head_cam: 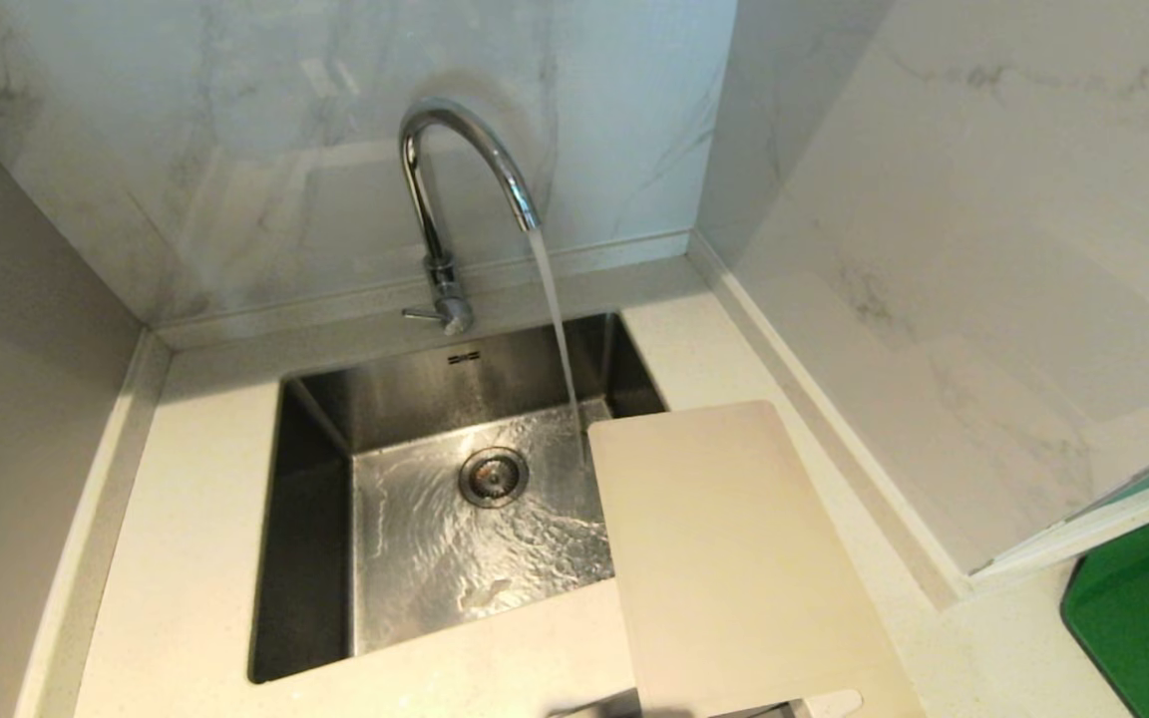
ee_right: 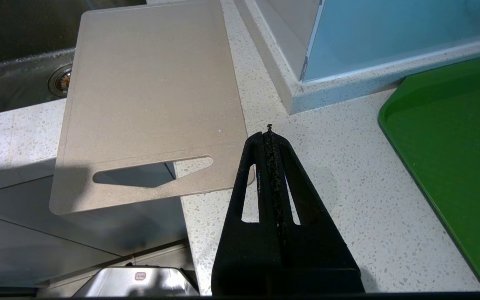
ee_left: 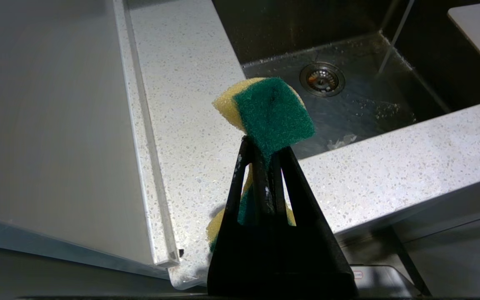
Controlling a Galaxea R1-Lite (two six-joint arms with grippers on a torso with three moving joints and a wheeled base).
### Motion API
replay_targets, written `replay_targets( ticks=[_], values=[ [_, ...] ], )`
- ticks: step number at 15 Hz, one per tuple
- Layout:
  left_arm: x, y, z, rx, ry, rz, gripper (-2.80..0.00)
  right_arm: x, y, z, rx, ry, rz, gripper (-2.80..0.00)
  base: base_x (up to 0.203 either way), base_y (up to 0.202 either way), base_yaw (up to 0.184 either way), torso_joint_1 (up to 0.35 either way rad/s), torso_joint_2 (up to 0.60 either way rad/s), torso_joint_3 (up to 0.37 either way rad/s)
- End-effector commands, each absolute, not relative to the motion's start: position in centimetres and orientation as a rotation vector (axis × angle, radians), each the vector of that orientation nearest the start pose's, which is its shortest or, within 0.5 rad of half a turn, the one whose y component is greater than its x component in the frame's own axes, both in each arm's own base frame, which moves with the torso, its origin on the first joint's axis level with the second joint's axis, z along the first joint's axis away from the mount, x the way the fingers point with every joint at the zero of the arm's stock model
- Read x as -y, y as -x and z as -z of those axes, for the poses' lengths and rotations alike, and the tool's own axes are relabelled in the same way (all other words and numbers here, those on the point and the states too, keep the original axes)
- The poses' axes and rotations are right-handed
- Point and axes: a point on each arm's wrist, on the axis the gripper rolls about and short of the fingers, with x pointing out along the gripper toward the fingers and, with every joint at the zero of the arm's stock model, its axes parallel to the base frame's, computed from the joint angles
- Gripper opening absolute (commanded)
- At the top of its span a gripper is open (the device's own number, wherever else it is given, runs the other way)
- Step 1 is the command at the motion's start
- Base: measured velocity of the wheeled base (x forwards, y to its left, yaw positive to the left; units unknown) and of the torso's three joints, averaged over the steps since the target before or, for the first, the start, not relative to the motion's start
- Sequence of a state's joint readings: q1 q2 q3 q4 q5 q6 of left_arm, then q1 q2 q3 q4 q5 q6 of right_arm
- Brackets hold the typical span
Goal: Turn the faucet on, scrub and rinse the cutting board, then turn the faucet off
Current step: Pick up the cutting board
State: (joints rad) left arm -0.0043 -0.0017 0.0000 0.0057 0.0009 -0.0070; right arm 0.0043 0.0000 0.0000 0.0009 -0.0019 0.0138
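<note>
Faucet (head_cam: 455, 189) already turned on, water running into sink (head_cam: 315, 519). Cutting board (head_cam: 734, 558) laid on desk right of sink, far corner overhanging the basin, not yet scrubbed. Sponge (ee_left: 271, 112) pinched by left hand (ee_left: 265, 154); right hand (ee_right: 270, 137) pressed together, empty.

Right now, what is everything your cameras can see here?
faucet: one, chrome, behind the sink, water running
sink: one, steel, set in the counter
cutting board: one, cream-white, on the counter right of the sink, overhanging basin and front edge
green board: one, bright green, far right on the counter
counter: one, speckled white
sponge: one, yellow and green, in the left gripper
left gripper: black, shut on the sponge
right gripper: black, shut, empty, near the cutting board's handle end
</note>
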Motion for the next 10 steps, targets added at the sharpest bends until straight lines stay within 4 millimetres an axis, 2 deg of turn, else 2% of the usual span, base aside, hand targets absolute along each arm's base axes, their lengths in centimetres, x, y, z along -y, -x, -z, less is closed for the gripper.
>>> replay_targets(
  ticks=[1, 10],
  values=[
    [-0.01, 2.28, -7.49, -0.006, 0.008, 0.003, -2.8, 0.01, 2.26, -7.5, -0.005, -0.014, -0.003, -2.8, 0.0, 0.0, 0.0, 0.0, 0.0, 0.0],
    [-0.01, 2.28, -7.5, -0.005, 0.011, 0.003, -2.8, 0.0, 2.21, -7.65, -0.021, 0.025, -0.009, -2.8, 0.0, 0.0, 0.0, 0.0, 0.0, 0.0]
  ],
)
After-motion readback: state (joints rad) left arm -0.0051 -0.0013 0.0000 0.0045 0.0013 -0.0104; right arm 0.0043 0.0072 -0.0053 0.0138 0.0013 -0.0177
